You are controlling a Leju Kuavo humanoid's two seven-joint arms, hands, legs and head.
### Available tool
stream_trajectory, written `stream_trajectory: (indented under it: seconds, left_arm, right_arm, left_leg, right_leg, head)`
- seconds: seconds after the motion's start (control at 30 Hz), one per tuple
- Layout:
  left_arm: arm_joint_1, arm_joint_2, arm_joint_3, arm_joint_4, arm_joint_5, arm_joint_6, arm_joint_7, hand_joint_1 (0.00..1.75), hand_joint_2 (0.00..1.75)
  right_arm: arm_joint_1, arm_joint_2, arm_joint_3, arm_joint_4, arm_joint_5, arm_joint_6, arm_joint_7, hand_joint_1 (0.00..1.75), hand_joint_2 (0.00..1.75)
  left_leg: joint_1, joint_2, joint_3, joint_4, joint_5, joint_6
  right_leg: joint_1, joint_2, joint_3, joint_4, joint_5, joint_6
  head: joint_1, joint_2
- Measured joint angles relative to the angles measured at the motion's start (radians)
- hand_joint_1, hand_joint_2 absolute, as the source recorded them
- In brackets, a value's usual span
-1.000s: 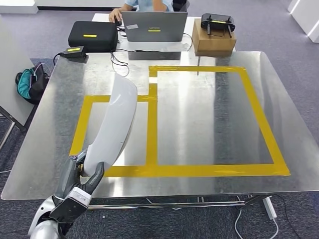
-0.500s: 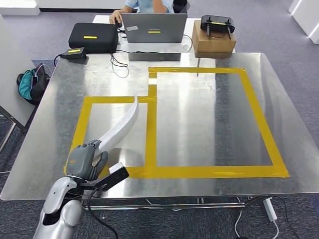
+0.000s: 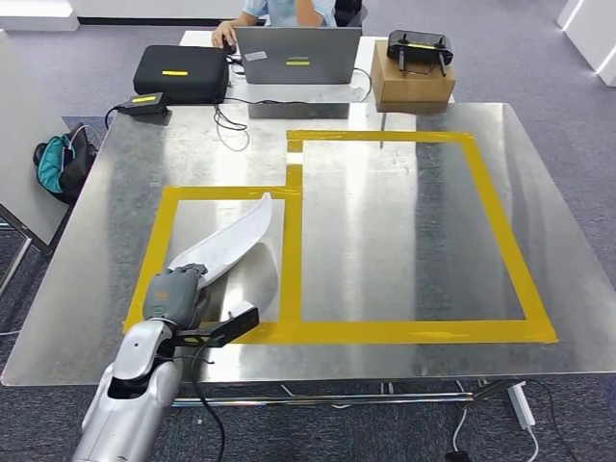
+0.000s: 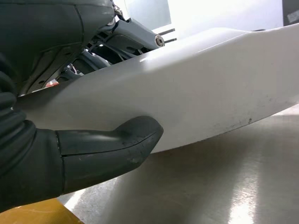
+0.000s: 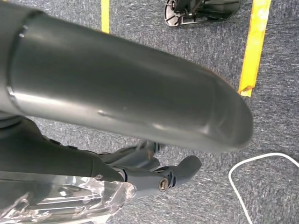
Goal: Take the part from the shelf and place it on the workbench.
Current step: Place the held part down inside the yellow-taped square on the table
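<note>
The part (image 3: 234, 241) is a long, curved white panel. It lies low and nearly flat inside the left yellow-taped rectangle (image 3: 294, 250) on the metal workbench (image 3: 407, 241). My left hand (image 3: 174, 295) grips its near end close to the table's front edge. In the left wrist view the thumb (image 4: 105, 151) presses against the white part (image 4: 204, 88), just above the shiny tabletop (image 4: 211, 186); I cannot tell whether the part touches it. My right hand (image 5: 155, 172) hangs over the carpet floor with its fingers stretched out and nothing in them.
At the table's far edge stand a laptop (image 3: 297, 53), a black case (image 3: 180, 72) and a cardboard box (image 3: 410, 85) with a controller (image 3: 420, 43) on it. A person (image 3: 283, 10) sits behind the laptop. A bag (image 3: 58, 159) lies on the floor at the left.
The part has swung down from nearly upright to low and almost flat over the left taped rectangle. My left hand has turned and sunk towards the table with it.
</note>
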Motion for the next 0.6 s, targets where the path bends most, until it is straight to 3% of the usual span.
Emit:
stream_trajectory:
  seconds: [0.1, 0.33, 0.47, 0.6]
  left_arm:
    - [-0.021, 0.004, -0.012, 0.026, -0.001, -0.002, 0.045, 0.00, 1.75]
    - [-0.053, 0.020, -0.050, 0.075, -0.002, -0.001, 0.075, 0.00, 1.75]
    - [-0.058, 0.019, -0.044, 0.090, 0.007, 0.015, 0.018, 0.00, 0.00]
    - [-0.041, -0.010, -0.012, 0.077, 0.072, 0.019, -0.096, 0.00, 0.00]
  right_arm:
    - [-0.001, -0.005, 0.004, 0.009, 0.001, -0.001, -0.002, 0.00, 0.00]
    - [-0.003, -0.012, 0.011, 0.024, 0.005, -0.001, 0.004, 0.00, 0.00]
    - [-0.004, -0.014, 0.015, 0.028, 0.001, -0.001, 0.007, 0.00, 0.00]
    - [-0.003, -0.014, 0.015, 0.029, -0.010, -0.001, 0.013, 0.00, 0.00]
  left_leg:
    - [0.000, 0.000, 0.000, 0.000, 0.000, 0.000]
    - [0.000, 0.000, 0.000, 0.000, 0.000, 0.000]
    - [0.000, 0.000, 0.000, 0.000, 0.000, 0.000]
    - [0.000, 0.000, 0.000, 0.000, 0.000, 0.000]
  right_leg:
    - [0.000, 0.000, 0.000, 0.000, 0.000, 0.000]
    - [0.000, 0.000, 0.000, 0.000, 0.000, 0.000]
    - [0.000, 0.000, 0.000, 0.000, 0.000, 0.000]
    - [0.000, 0.000, 0.001, 0.000, 0.000, 0.000]
  head:
    - [0.000, 0.000]
    - [0.000, 0.000]
    - [0.000, 0.000]
    - [0.000, 0.000]
